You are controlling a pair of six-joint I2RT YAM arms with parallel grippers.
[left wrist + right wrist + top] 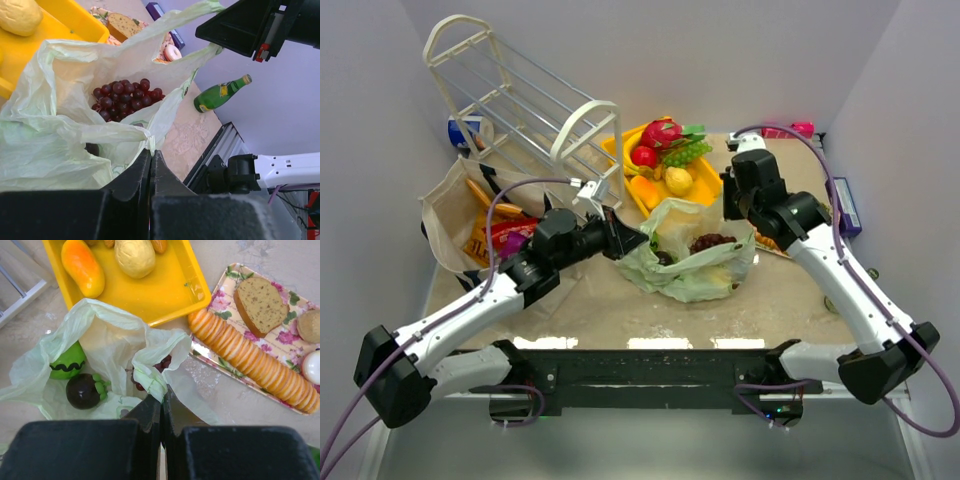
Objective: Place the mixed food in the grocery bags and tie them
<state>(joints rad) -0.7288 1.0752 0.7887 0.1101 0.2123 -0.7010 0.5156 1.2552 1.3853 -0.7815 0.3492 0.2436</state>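
The pale-green plastic grocery bag (pixel 692 262) lies open mid-table with purple grapes (pixel 125 96), a green toy fruit (pixel 67 363) and a dark round fruit (pixel 84 391) inside. My left gripper (pixel 636 241) is shut on the bag's left edge (pixel 142 135), its tips (pixel 151 152) pressed together. From the right, my right gripper (pixel 736 222) is shut on a bunched handle (pixel 152 380), pinched at its tips (pixel 162 391). The beige tote (pixel 448 212) stands at the left and holds orange and red snack packets (pixel 492 240).
A yellow tray (pixel 620 152) of toy fruits sits behind the bag. A floral tray (pixel 227 315) with crackers and bread lies to the right. A white wire rack (pixel 520 90) leans at the back left. A green bottle (pixel 220 93) lies near the table's edge.
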